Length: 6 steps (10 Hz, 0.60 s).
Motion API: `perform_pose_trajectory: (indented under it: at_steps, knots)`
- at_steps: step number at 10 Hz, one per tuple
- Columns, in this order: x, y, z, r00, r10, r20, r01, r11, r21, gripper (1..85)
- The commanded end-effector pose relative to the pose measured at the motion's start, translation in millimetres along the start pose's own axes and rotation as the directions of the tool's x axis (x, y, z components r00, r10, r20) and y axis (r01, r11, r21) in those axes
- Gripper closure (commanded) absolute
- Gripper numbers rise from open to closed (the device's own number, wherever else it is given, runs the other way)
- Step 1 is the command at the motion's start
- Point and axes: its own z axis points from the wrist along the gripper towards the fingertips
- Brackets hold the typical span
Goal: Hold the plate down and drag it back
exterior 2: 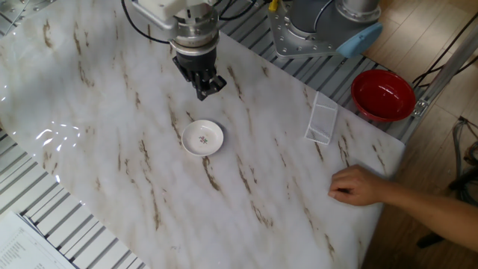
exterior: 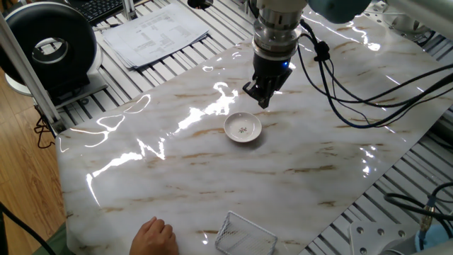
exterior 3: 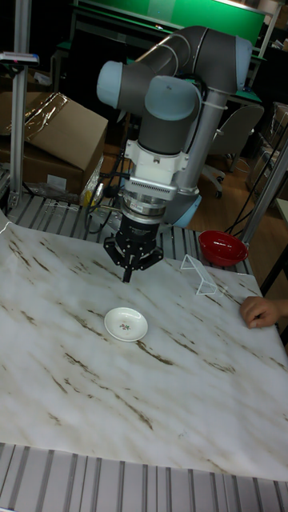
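Observation:
The plate (exterior: 243, 128) is a small white saucer with a dark motif in its centre, lying flat on the marble tabletop (exterior: 304, 163). It also shows in the other fixed view as the plate (exterior 2: 202, 138) and in the tall view as the plate (exterior 3: 126, 324). My gripper (exterior: 263, 101) hangs above the table just beyond the plate's far rim, apart from it. Its fingers are drawn together to a point with nothing between them, as the gripper (exterior 2: 202, 94) and the gripper (exterior 3: 127, 277) show. Nothing touches the plate.
A person's hand (exterior 2: 358, 185) rests at the table edge. A wire-mesh basket (exterior 2: 323, 121) stands near a red bowl (exterior 2: 383, 95). Cables (exterior: 354, 78) trail from the arm over the table. Papers (exterior: 152, 32) and a black round device (exterior: 49, 46) lie off the marble.

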Motion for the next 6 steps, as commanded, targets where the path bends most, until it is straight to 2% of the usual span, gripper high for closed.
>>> perform_pose_trajectory:
  at_steps: [1, 6]
  knots:
    - [-6.0, 5.6, 5.5, 1.0, -0.001, 0.017, 0.002, 1.0, -0.024, 84.3]
    - [-9.1, 4.9, 10.0, 0.999, -0.025, 0.02, 0.025, 1.0, -0.009, 84.3]
